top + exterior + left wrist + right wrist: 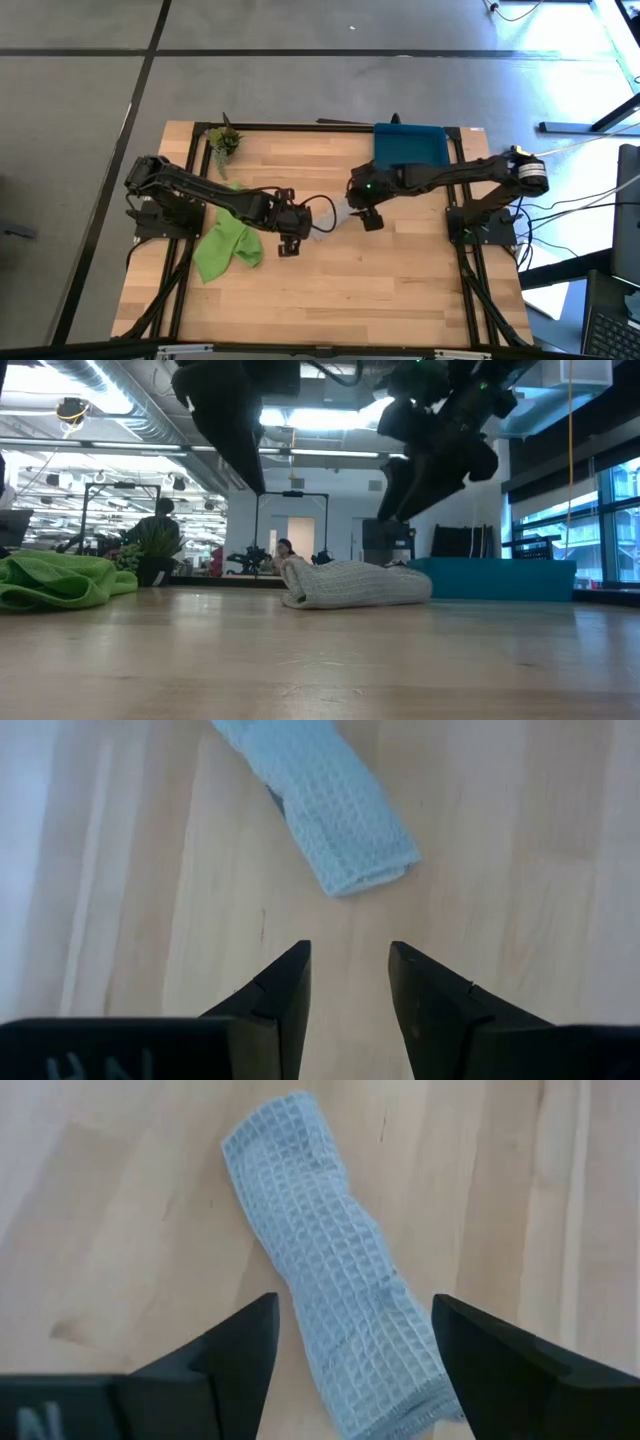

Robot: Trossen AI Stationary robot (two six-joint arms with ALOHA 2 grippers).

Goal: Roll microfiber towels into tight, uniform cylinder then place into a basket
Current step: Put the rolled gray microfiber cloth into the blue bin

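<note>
You can see the grey towel (pixel 335 216) lying rolled into a cylinder at the middle of the counter (pixel 400 280), between your two claws. Your right claw (pixel 350 1345) hovers over one end of the roll, released, fingers spread to either side of it and touching nothing. Your left claw (pixel 348 982) hangs near the other end, also released and empty. The green towel (pixel 225 248) lies crumpled under the left arm. The basket (pixel 410 146) sits at the counter's far edge.
</note>
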